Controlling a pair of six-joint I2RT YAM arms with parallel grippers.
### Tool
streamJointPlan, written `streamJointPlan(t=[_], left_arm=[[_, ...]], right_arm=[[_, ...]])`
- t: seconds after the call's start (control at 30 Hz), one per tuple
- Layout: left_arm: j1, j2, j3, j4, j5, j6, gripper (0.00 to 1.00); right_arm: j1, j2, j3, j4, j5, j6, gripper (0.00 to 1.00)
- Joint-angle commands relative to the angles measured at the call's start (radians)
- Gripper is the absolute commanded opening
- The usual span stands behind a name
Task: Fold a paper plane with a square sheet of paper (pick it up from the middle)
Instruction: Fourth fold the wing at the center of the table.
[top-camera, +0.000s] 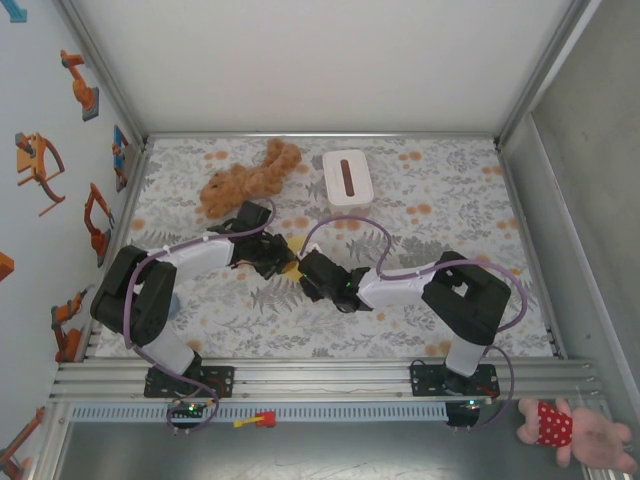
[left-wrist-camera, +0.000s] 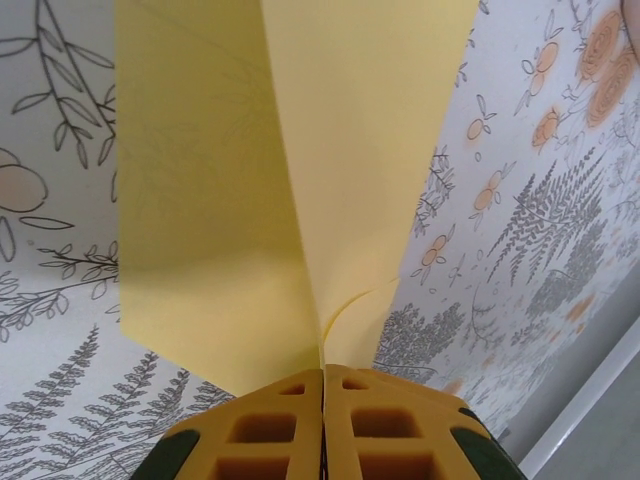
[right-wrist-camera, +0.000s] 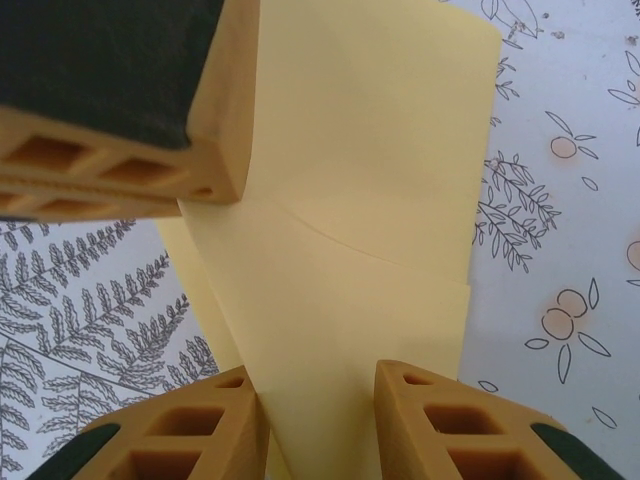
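Paper: left jaws shut, right ajar?

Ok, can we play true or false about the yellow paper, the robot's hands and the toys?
1. The left hand is pinched shut on the yellow paper. True.
2. The right hand is squeezed tight shut. False: its fingers stand apart, with the yellow paper between them.
3. The brown teddy sits on top of the white box. False: it lies on the table beside the box, to its left, not touching it.
4. A pink toy lies off the table, past the near right corner. True.
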Motion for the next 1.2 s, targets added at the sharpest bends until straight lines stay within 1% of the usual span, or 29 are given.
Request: streamJointPlan(t=[0.0, 0.23, 0.47, 0.5, 0.57, 0.73, 0.87, 1.0, 1.17], left_arm=[[-0.001, 0.003, 0.029, -0.037, 0.015, 0.001, 0.08], [0.001, 0.005, 0.028, -0.040, 0.015, 0.000, 0.10], [0.015, -0.016, 0.027, -0.052, 0.010, 0.005, 0.16], [0.024, -0.025, 0.024, -0.056, 0.006, 0.008, 0.18], [0.046, -0.052, 0.016, -0.070, -0.007, 0.016, 0.25], [0.110, -0.135, -0.020, -0.070, -0.033, 0.022, 0.38], [0.137, -0.205, -0.060, -0.059, -0.063, 0.018, 0.42], [0.141, -0.263, -0.127, 0.004, -0.067, -0.005, 0.44], [0.127, -0.302, -0.227, 0.165, -0.021, -0.056, 0.45]], right_arm=[[0.004, 0.004, -0.016, -0.003, 0.032, -0.012, 0.32], [0.006, 0.001, -0.021, -0.007, 0.018, -0.014, 0.26], [0.005, -0.001, -0.037, 0.010, -0.007, -0.014, 0.19], [0.005, -0.001, -0.041, 0.018, -0.015, -0.014, 0.18], [0.006, -0.006, -0.051, 0.032, -0.038, -0.017, 0.15], [0.002, 0.002, -0.056, 0.041, -0.111, -0.023, 0.13], [-0.004, 0.005, -0.053, 0.034, -0.159, -0.016, 0.12], [-0.026, -0.002, -0.071, 0.061, -0.226, 0.005, 0.12], [-0.084, -0.010, -0.123, 0.157, -0.371, 0.060, 0.12]])
